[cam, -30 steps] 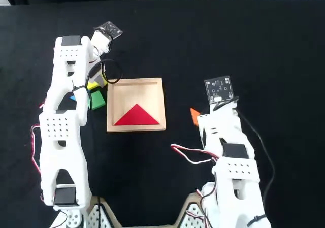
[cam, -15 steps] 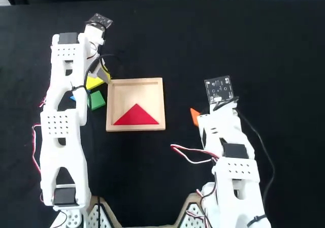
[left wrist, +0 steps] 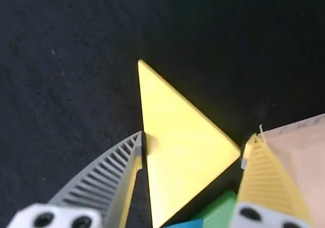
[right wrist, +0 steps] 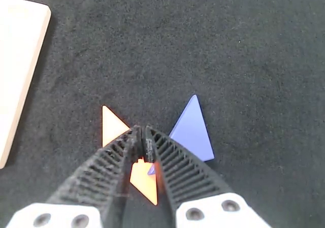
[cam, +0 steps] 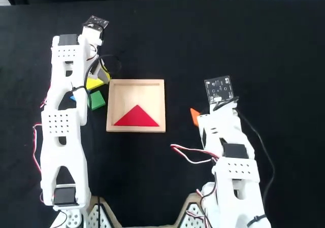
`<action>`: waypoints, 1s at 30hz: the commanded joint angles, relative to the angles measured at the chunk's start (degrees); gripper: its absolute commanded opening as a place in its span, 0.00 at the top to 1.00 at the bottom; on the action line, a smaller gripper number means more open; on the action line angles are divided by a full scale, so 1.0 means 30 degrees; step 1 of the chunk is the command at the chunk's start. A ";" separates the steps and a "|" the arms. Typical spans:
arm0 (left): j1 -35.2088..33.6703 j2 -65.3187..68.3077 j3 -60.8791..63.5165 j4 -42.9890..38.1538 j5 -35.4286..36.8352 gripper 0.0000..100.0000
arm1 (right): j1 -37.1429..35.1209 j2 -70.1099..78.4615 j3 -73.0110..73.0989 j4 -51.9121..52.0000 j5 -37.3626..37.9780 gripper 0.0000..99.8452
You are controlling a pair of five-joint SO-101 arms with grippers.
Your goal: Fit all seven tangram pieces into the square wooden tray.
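Note:
The square wooden tray (cam: 117, 91) lies mid-table with a red triangle (cam: 136, 116) inside it. My left gripper (left wrist: 195, 139) is open, its two fingers (left wrist: 117, 180) standing on either side of a yellow triangle (left wrist: 177, 152) just off the tray's far left corner (left wrist: 304, 147). A green piece (cam: 97, 100) and a blue piece (cam: 73, 98) lie beside the yellow triangle (cam: 93, 84). My right gripper (right wrist: 141, 136) is shut and hovers over an orange parallelogram (right wrist: 112, 126) to the right of the tray (right wrist: 18, 60). A violet triangle (right wrist: 192, 131) lies beside it.
The black tabletop stretches open beyond the tray and to the far right. Red and white wires (cam: 185, 154) loop from the right arm near the tray's near right corner. The green piece (left wrist: 218, 213) and blue piece (left wrist: 177, 224) lie close to the yellow triangle's near edge.
The left arm's wrist turned in place, and its fingers opened wider around the yellow triangle. The right arm has kept still.

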 commanded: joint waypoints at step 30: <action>-0.0073 0.2344 -0.3238 0.1553 -0.0059 0.69 | 0.0176 0.0718 0.0044 -0.0440 0.0117 0.99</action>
